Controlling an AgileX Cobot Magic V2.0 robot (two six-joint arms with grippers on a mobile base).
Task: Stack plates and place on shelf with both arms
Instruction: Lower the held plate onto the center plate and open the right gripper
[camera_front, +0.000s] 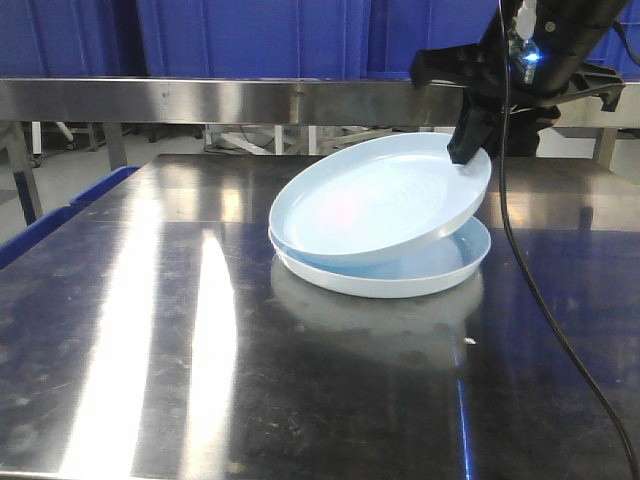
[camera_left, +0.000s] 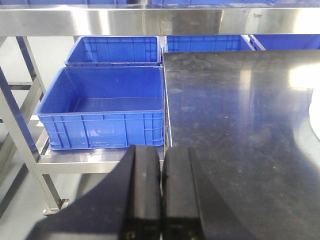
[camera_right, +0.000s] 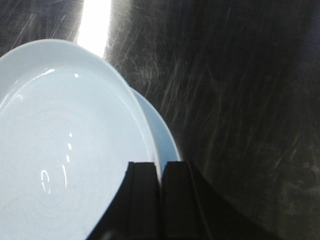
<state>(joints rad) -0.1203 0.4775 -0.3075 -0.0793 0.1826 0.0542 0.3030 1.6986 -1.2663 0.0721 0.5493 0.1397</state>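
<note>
**Exterior front-facing view.** Two pale plates sit on a dark steel table (camera_front: 150, 330), right of centre. The lower plate (camera_front: 400, 285) lies flat. The upper plate (camera_front: 375, 205) rests on it at a tilt, with its near-left rim touching the lower one and its far-right rim raised. The right gripper (camera_front: 468, 150) reaches down from the upper right, its black tip pinched onto that raised rim. A black cable (camera_front: 530, 270) hangs in front of the table's right side. Behind the plates a steel shelf rail (camera_front: 200, 100) crosses the frame, with blue crates (camera_front: 250, 40) above it.

**Left wrist-mounted view.** The left gripper (camera_left: 161, 190) has its two black fingers pressed together with nothing between them. It is poised over the table's left edge. Beyond it, an open blue bin (camera_left: 105, 107) stands on a low steel rack beside the table. A pale sliver (camera_left: 316, 117) at the right border may be a plate rim, but too little of it shows to be sure.

**Right wrist-mounted view.** Only here is the grip seen closely. The fingers are closed to a narrow slit on the upper plate's rim. The lower plate shows as a crescent on the right side, offset from the upper one. The crates, rail and cable are out of frame.
</note>
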